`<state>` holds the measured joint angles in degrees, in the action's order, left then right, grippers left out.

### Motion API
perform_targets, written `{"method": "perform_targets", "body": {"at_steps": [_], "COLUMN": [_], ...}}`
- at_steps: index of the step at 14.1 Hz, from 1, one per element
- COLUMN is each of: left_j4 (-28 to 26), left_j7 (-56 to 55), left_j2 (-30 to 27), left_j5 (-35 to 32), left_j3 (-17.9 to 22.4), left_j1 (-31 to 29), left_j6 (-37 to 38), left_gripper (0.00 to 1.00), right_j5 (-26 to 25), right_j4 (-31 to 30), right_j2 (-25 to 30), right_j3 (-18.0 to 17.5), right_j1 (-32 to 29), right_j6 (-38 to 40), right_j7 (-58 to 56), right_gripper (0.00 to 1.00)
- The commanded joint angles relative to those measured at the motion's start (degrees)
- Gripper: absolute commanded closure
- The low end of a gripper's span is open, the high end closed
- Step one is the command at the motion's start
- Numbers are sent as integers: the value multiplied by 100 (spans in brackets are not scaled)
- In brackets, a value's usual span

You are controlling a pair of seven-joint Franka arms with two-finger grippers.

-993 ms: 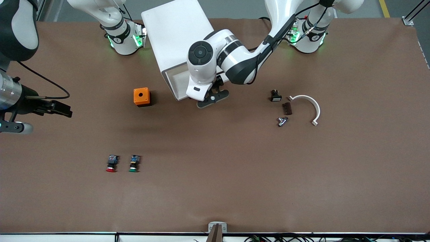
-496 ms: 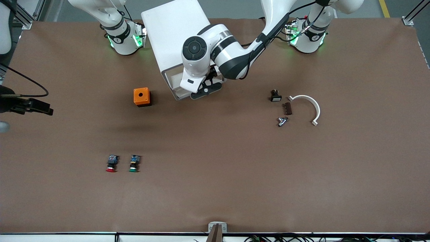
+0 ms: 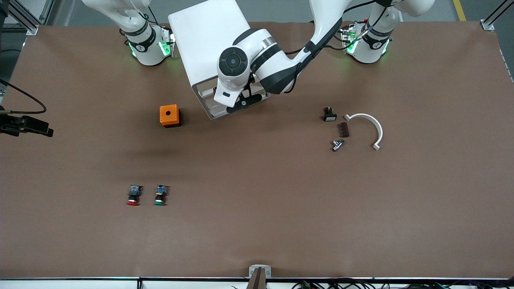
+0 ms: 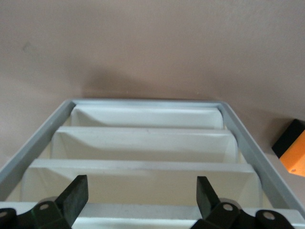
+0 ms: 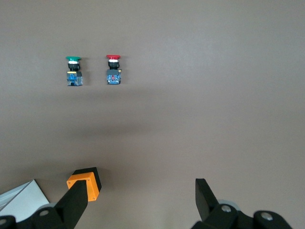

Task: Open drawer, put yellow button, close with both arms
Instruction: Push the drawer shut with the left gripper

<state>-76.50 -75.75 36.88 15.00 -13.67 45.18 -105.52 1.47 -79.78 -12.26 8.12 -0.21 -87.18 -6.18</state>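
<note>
The white cabinet (image 3: 207, 38) stands between the two arms' bases. The drawer (image 4: 143, 212), the uppermost of its cream fronts, sits in line with the fronts under it. My left gripper (image 3: 245, 102) is right in front of the cabinet's face, and in the left wrist view it (image 4: 141, 195) stands open with nothing between its fingers. My right gripper (image 3: 48, 131) waits at the right arm's end of the table, open and empty in its own view (image 5: 141, 200). The yellow button is hidden.
An orange box (image 3: 170, 115) stands beside the cabinet. A red-capped button (image 3: 133, 195) and a green-capped one (image 3: 160, 195) lie nearer the front camera. Toward the left arm's end lie a black switch (image 3: 330, 114), a brown block (image 3: 343, 129), a metal piece (image 3: 337, 144) and a white curved piece (image 3: 378, 125).
My left gripper has moved toward the cabinet, and the drawer that stood out has gone in. My right arm has drawn back toward its end of the table.
</note>
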Motion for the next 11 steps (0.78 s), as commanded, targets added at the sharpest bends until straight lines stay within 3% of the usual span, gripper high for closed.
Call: {"method": "perform_targets", "body": {"at_steps": [1,6,11], "left_j4": [-85,-129,-67], "left_j7": [-72,-54,165], "left_j2": [-58,-67,-268], "left_j5": [433,531,356], "left_j3": [-13,-4,75], "left_j1": [35,-9,-307], "left_j6": [14,-48,-48], "left_gripper": [0,0,0], "right_j5": [-24,11,38], "right_j4": [164,94,-371], "right_j2": [13,48,504], "right_j3": [-21,-30,-47], "right_j1": [-49,-93,-146], "right_j6": [60,341,263], "right_j7": [-41,3,-6], "right_gripper": [0,0,0]}}
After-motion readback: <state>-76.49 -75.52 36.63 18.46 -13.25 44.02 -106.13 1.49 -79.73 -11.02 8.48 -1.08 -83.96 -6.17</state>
